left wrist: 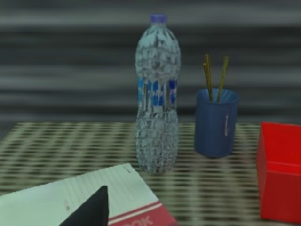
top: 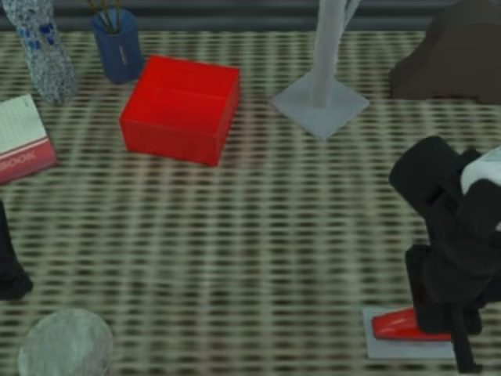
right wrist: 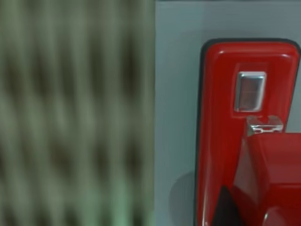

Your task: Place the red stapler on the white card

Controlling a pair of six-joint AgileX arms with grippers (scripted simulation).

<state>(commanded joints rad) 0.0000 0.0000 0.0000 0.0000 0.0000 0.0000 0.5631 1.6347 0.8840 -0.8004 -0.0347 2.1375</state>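
The red stapler (top: pixel 401 325) lies flat on the white card (top: pixel 382 349) at the table's front right corner. My right gripper (top: pixel 450 338) hangs directly over the stapler's right end and hides it. Its fingers are only partly open. In the right wrist view the stapler (right wrist: pixel 221 117) with its metal part fills one side and rests on the card (right wrist: pixel 176 94). One dark fingertip (right wrist: pixel 225 209) shows in front of the red body. My left gripper (top: pixel 9 270) is parked at the left edge, open, with one finger (left wrist: pixel 94 207) visible over the book.
At the back stand a large open red box (top: pixel 182 108), a white square base with a post (top: pixel 321 102), a blue pencil cup (top: pixel 117 47) and a water bottle (top: pixel 47 47). A white-and-pink book (top: pixel 22 139) lies left, a grey disc (top: pixel 64 345) front left, a dark brown lump (top: pixel 454 55) back right.
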